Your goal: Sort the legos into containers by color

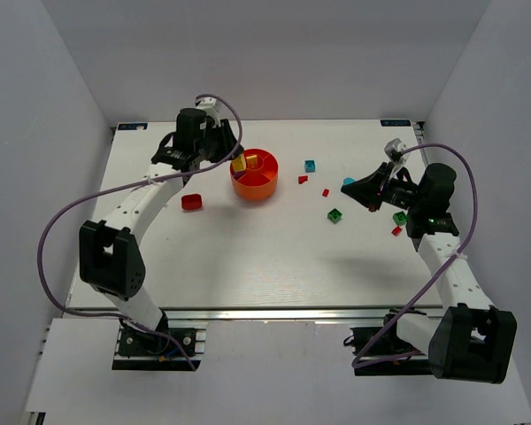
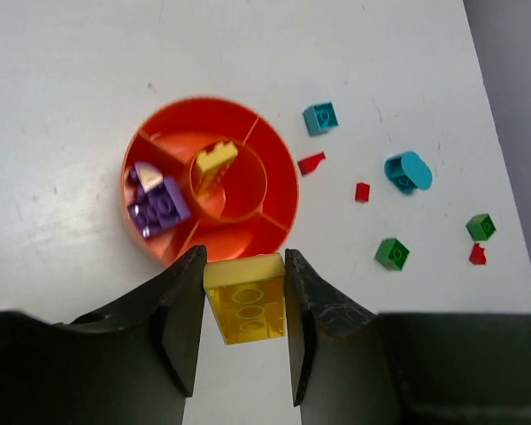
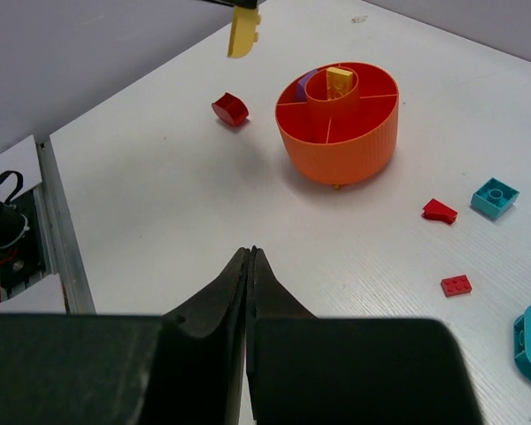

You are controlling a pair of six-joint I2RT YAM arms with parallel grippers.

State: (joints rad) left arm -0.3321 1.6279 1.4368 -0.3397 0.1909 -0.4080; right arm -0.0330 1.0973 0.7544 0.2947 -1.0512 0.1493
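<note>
Bowl: the orange bowl [image 2: 211, 181] sits on the bench [image 2: 62, 80] straight ahead of my left fingers, with its near rim just past the brick I'm carrying.

Left fingers: my left fingers [image 2: 244, 305] are pinching a yellow brick [image 2: 246, 298] by its two sides. The studs face my wrist camera and the long axis points toward the bowl. From the right wrist view the brick hangs in the air beside the bowl, not over it yet.

Target spot: the middle cup already has a yellow piece [image 2: 214, 161] in it, so I reckon mine goes there too. That cup lies forward of the brick and a touch to the left, past the near wedge.

Purple: a purple brick [image 2: 157, 202] is in the left wedge, so I'd stay off that side.

Right fingers: my right fingers [image 3: 250, 266] are pressed together with nothing between them, pointing at the bowl from well away.

Nearer arm: left, easily. In the top view it's right beside the bowl, and the right arm is over by the scattered stuff.

Still on the bench: a cyan brick [image 2: 319, 118], a cyan round piece [image 2: 408, 172], two green bricks [image 2: 392, 254], some little red bits [image 2: 311, 163], and a red piece [image 1: 191, 202] on the other side of the bowl.
</note>
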